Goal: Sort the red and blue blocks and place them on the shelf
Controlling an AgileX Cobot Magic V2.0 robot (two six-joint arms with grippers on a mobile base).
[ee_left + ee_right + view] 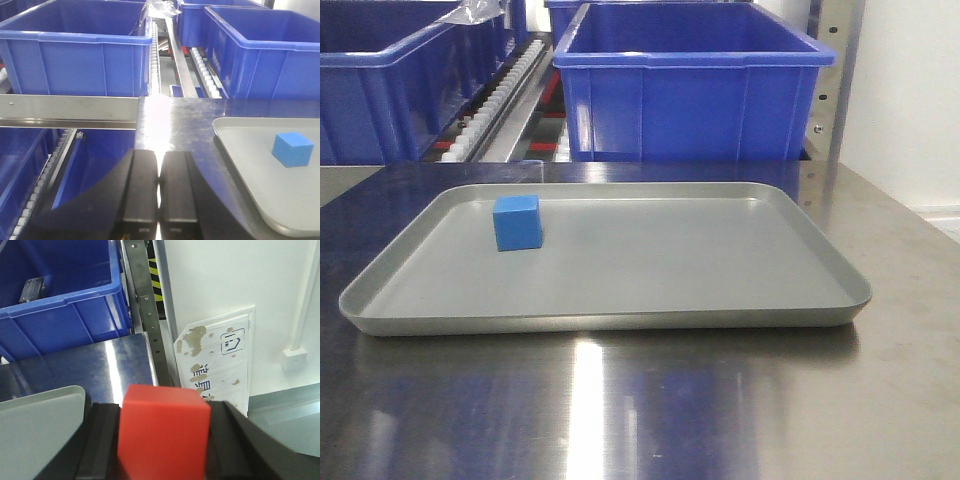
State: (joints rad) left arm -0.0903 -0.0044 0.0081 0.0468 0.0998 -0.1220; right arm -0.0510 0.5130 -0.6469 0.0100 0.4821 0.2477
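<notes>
The blue block sits upright in the far left part of the grey tray; the left wrist view shows that block on the tray, to the right of my left gripper. My left gripper is shut with nothing between its black fingers, above the steel table's left edge. My right gripper is shut on the red block, held above the table near the tray's corner. The shelf's front rail and roller tracks lie beyond. Neither gripper shows in the front view.
Large dark-blue bins stand on the shelf behind the table. A perforated steel upright and a white wall with a placard are at the right. The steel table stretches in front of the tray.
</notes>
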